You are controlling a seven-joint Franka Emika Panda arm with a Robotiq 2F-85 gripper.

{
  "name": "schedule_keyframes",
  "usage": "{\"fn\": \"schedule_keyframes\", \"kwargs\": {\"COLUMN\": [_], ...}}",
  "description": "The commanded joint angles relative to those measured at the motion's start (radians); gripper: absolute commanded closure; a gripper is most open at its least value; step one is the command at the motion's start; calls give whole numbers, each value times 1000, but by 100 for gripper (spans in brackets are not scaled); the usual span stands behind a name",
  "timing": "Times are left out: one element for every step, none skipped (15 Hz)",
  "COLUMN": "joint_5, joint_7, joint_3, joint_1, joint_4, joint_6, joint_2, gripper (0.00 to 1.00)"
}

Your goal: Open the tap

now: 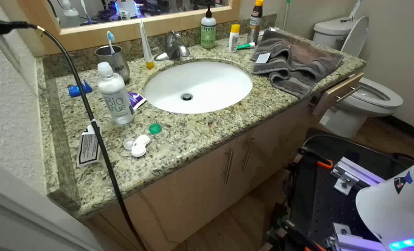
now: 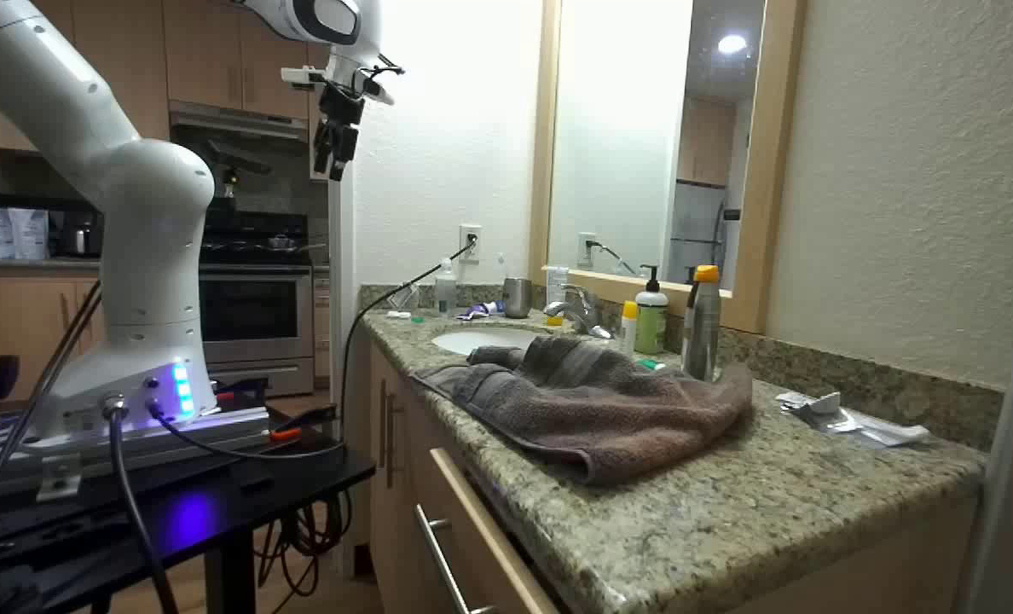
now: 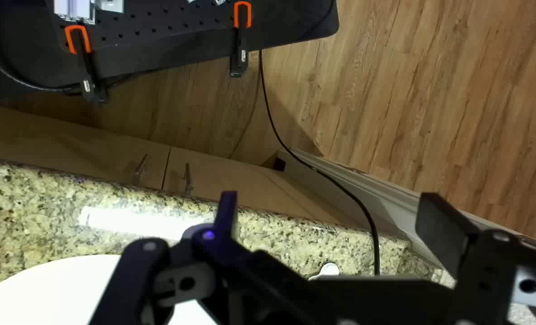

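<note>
The tap (image 1: 174, 48) is a small silvery faucet with a curved spout and a handle. It stands behind the white oval basin (image 1: 210, 80) on the granite counter. It also shows in an exterior view (image 2: 581, 314), past a crumpled towel. My gripper (image 2: 334, 162) hangs high in the air, well above the counter and apart from the tap. In the wrist view the gripper (image 3: 329, 214) has its two fingers wide apart with nothing between them. The tap is out of view there; part of the basin (image 3: 47, 289) shows at the lower left.
A green soap bottle (image 1: 208, 31), a white tube (image 1: 145, 45) and a metal cup (image 1: 114, 64) stand near the tap. A clear bottle (image 1: 116, 97) and a black cable (image 1: 88, 111) are at one end. A grey towel (image 1: 290, 62) lies beyond the basin. A drawer (image 1: 336, 94) stands open.
</note>
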Motion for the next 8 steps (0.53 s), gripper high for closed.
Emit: {"fn": "schedule_keyframes", "kwargs": {"joint_5": [9,-33,-49,-71,-85,-94,-101,-96], "joint_7": [-10,52,77,105,137,167,203,241], "joint_3": [15,33,27,18,14,8,5,1], "joint_1": [-21,-64,-82,-103,-122,-140,-158,-172], "joint_4": [3,13,27,48,59,78,98,118], "joint_6": [-5,57,92,125,164,199,229,267], "joint_2": [2,52,94,146,179,225,267,313], "gripper": [0,0,0,0,0,0,0,0]}}
